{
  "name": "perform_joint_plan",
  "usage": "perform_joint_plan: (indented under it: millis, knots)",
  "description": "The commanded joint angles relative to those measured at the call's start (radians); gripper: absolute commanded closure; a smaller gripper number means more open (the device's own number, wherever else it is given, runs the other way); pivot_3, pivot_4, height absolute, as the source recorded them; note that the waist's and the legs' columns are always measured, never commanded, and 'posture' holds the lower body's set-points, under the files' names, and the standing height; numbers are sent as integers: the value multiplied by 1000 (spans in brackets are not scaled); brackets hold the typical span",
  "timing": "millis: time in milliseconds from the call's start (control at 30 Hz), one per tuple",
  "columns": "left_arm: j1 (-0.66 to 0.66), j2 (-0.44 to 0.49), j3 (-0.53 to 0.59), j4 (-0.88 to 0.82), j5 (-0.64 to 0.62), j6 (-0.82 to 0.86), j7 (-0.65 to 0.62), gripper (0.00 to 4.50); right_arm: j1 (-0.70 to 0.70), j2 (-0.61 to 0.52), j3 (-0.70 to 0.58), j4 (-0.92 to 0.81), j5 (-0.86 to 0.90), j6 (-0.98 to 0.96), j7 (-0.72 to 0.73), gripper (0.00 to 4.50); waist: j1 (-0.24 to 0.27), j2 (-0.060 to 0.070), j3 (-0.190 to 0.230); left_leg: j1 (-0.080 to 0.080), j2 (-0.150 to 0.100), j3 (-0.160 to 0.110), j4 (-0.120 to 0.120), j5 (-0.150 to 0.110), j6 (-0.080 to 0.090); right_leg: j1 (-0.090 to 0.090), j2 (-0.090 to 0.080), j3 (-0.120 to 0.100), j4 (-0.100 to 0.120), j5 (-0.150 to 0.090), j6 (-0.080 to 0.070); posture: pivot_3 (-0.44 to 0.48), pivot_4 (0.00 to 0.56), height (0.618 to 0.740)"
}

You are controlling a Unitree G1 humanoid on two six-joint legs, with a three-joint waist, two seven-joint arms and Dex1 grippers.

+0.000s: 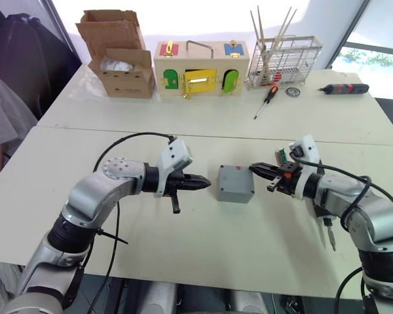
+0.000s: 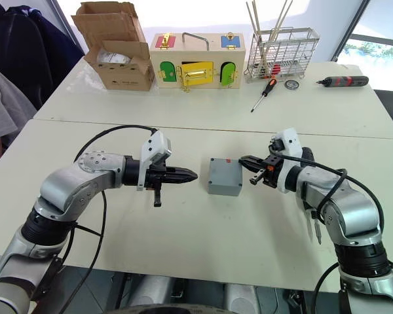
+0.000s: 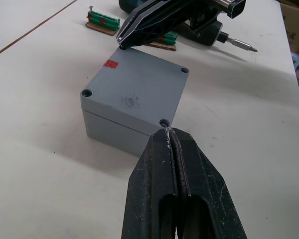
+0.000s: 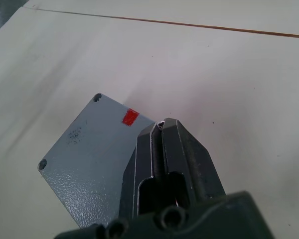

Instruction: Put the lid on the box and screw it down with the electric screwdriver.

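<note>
The grey box (image 1: 235, 188) stands in the middle of the near table with the lid (image 3: 137, 89) lying flat on top, corner holes showing and a red mark by one edge. My left gripper (image 1: 206, 184) is shut, its tip just short of the box's left side at a near corner hole. Across from it, my right gripper (image 1: 254, 169) is shut too, and its tip rests on the lid's opposite corner beside the red mark. The electric screwdriver (image 3: 204, 30) lies on the table behind the right arm, with its metal bit (image 1: 332, 239) pointing toward me.
On the far table stand a cardboard box (image 1: 121, 65), a wooden box with coloured doors (image 1: 200, 69) and a wire rack (image 1: 285, 59). A red-and-black hand screwdriver (image 1: 266, 99) and a dark driver with red bands (image 1: 344, 88) lie there too. Green strips (image 3: 102, 21) lie near the box. A person (image 1: 3, 124) sits at the left.
</note>
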Motion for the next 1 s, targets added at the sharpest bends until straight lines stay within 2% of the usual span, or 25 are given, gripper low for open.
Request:
perform_joint_plan:
  millis: [33, 200, 267, 400, 467, 533, 633, 700, 833, 1000]
  knots:
    - [-17, -6, 38, -20, -24, 2, 5, 4500, -8, -16, -6, -2, -14, -27, 14, 3624, 0, 0, 0, 0, 0, 0, 0, 0, 0, 0, 0, 0, 0, 0, 0, 0, 150, 739]
    - [-13, -12, 40, -12, -30, 2, 9, 4500, -55, -38, -36, -8, -20, -16, 4, 973, -1, 0, 0, 0, 0, 0, 0, 0, 0, 0, 0, 0, 0, 0, 0, 0, 150, 739]
    - [-14, -16, 41, -12, -33, 0, 12, 4500, -80, -59, -72, -22, 16, 22, 11, 220, -1, 0, 0, 0, 0, 0, 0, 0, 0, 0, 0, 0, 0, 0, 0, 0, 150, 739]
    - [-19, -23, 44, -12, -35, -7, 12, 4500, -148, -108, -171, -25, 96, 95, 20, 220, 2, 0, 0, 0, 0, 0, 0, 0, 0, 0, 0, 0, 0, 0, 0, 0, 150, 739]
    - [-31, -34, 52, -20, -50, -6, 7, 4500, -225, -164, -244, 29, 126, 165, 5, 220, 1, 0, 0, 0, 0, 0, 0, 0, 0, 0, 0, 0, 0, 0, 0, 0, 150, 739]
    - [-51, -48, 58, -34, -72, -6, -2, 4500, -299, -291, -267, 126, 139, 285, 36, 220, 4, 1, 0, 0, 0, 0, 0, 0, 0, 0, 0, 0, 0, 0, 0, 0, 150, 739]
    - [-64, -66, 28, -49, -57, -35, -2, 4500, -290, -490, -172, 214, 67, 257, 152, 220, 5, 0, 0, -1, -1, -2, 0, -1, 1, 1, -1, -1, -1, 0, 0, 0, 150, 739]
    - [-63, -78, 5, -67, -45, -52, 2, 4500, -323, -549, -113, 279, 26, 245, 169, 220, -6, 0, 0, -1, -1, 0, 0, -2, 3, 2, -1, 0, -2, 0, 0, 0, 150, 739]
    - [-53, -108, -36, -120, -34, -69, 18, 4500, -390, -649, 35, 384, 5, 410, 239, 101, -23, 0, 1, 0, 0, 4, 0, -3, 5, 1, -2, 2, -3, 0, 0, 0, 150, 739]
    - [-38, -127, -84, -126, 4, -114, 25, 4500, -413, -779, 239, 387, 21, 544, 434, 101, -21, 1, 1, -1, 1, 4, -1, -3, 6, -2, -1, 1, -2, 0, 0, 0, 150, 739]
